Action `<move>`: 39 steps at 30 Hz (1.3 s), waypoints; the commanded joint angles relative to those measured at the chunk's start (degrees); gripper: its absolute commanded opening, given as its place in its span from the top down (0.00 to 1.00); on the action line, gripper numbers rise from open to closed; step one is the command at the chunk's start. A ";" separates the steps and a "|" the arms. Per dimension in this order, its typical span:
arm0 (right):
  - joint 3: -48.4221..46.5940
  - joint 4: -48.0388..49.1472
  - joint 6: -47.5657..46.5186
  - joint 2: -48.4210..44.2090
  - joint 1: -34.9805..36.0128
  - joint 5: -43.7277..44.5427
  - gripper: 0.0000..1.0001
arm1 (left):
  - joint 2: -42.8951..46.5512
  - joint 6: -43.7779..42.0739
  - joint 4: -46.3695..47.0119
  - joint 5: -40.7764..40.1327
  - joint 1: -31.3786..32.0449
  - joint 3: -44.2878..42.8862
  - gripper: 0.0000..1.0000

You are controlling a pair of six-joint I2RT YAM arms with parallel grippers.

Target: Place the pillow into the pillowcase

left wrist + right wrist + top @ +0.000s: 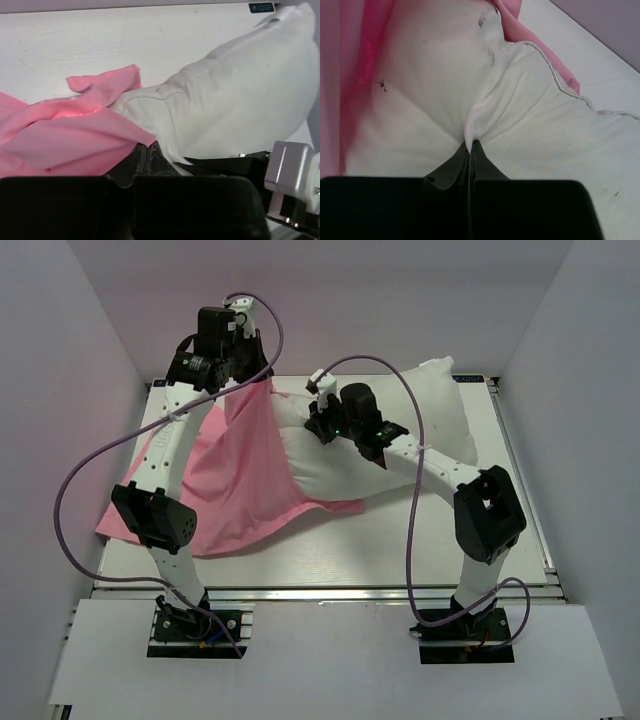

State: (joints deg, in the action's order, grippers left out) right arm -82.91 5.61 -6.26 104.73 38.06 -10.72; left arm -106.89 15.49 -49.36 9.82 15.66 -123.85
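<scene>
The white pillow [400, 430] lies across the back middle of the table, its left end inside the mouth of the pink pillowcase [235, 480]. My left gripper [250, 380] is shut on the pillowcase's upper edge [100, 140] and holds it lifted above the pillow [240, 100]. My right gripper [322, 420] is shut on a pinched fold of the pillow's fabric [475, 120] near its left end. Pink pillowcase cloth [350, 75] flanks the pillow in the right wrist view.
The pillowcase's loose lower part drapes over the table's left half toward the front-left edge [110, 530]. Grey walls close in on the left, back and right. Purple cables [80, 480] loop beside each arm.
</scene>
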 commanded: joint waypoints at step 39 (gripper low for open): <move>16.21 18.85 26.66 -9.95 2.03 0.45 0.36 | 13.90 8.15 9.74 -8.23 13.61 28.31 0.81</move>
State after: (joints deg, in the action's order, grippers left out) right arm -66.67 29.23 19.66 101.93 42.87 -4.58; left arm -95.61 19.90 -39.00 6.81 28.14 -96.97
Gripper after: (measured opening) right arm 0.595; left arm 0.137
